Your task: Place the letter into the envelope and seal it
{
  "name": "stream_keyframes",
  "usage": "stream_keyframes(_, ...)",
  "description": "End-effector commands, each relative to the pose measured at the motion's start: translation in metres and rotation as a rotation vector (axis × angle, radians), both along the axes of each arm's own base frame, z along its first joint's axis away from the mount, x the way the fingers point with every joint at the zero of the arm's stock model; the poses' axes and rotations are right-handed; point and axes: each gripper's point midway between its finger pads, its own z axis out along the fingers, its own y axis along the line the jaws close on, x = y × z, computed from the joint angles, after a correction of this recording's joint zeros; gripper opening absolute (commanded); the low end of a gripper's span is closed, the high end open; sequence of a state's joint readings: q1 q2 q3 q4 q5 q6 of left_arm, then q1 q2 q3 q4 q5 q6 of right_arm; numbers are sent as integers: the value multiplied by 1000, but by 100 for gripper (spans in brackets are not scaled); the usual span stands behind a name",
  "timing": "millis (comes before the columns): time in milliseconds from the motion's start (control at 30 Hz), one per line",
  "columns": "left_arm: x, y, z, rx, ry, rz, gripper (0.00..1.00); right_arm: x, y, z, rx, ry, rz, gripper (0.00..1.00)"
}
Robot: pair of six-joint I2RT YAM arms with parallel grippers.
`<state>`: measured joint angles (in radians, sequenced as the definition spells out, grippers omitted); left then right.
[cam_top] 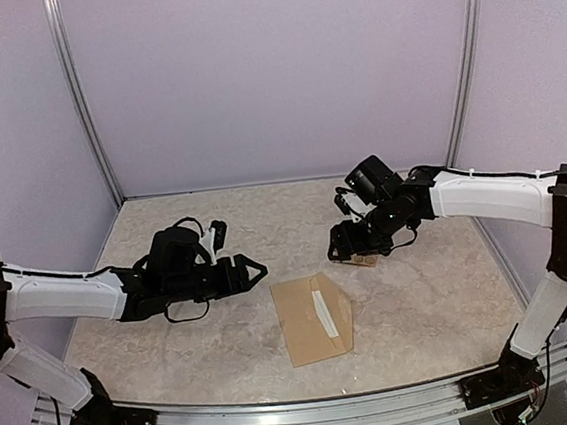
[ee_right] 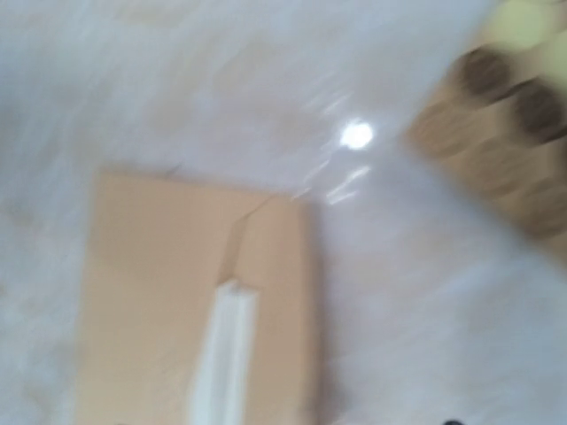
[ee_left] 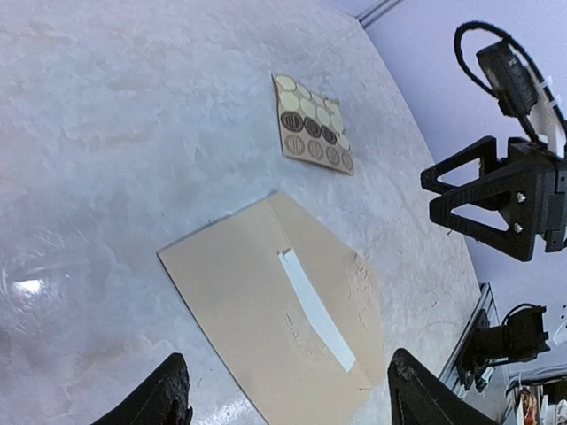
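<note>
a: what is on the left?

b: the left gripper (cam_top: 257,268) hovers over the marbled table (cam_top: 177,361), pointing toward the middle. its two fingers are spread wide with nothing between them. in the left wrist view the two tips sit on either side of the envelope's near end.

a: and in the middle?

b: the envelope (cam_top: 312,322) is tan and lies flat on the table, just right of the left gripper's tips. a white strip (ee_left: 314,310) runs along it. the pointed flap (ee_left: 359,292) lies spread flat toward the right, a little wrinkled beside the strip.

a: where is the letter?

b: i cannot tell. nothing shows whether it is inside the envelope.

a: further right?

b: a small card of round stickers (ee_left: 312,124), cream and brown, lies on the table beyond the envelope and apart from it. the right gripper (cam_top: 344,253) hangs over that card. its fingers are spread wide. the right wrist view is blurred. it shows the envelope and strip at lower left and the card at upper right.
</note>
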<state>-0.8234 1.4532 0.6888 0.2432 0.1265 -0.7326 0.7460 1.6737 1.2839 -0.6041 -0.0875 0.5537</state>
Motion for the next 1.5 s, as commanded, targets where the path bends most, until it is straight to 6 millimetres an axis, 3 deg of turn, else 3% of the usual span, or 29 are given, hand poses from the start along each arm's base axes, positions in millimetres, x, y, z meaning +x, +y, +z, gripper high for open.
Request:
stream_keyframes(0,20,39,20,45,-61,104,74,34,-38,0,-84,-94,-31,74)
stream_keyframes(200,32,64,36,11,-74,160,74,91,-63,-14,-52,-121,-66,72)
stream_keyframes(333,30,56,32,-44,-39,136,66,99,-58,-28,13,-63,-45,67)
stream_keyframes(500,26,31,23,-92,-8,86,57,68,-40,-52,136,61,21,59)
stream_keyframes(733,17,-23,-1,-69,29,-42,48,5,-14,-59,329,185,115,66)
stream_keyframes(867,12,-47,-20,-54,60,-103,44,-18,2,-60,373,222,158,66)
stream_keyframes(1067,4,-67,-54,-27,110,-156,36,-36,21,-68,380,263,192,65)
stream_keyframes(1467,-17,-71,-106,34,199,-185,17,-50,50,-60,354,274,224,64)
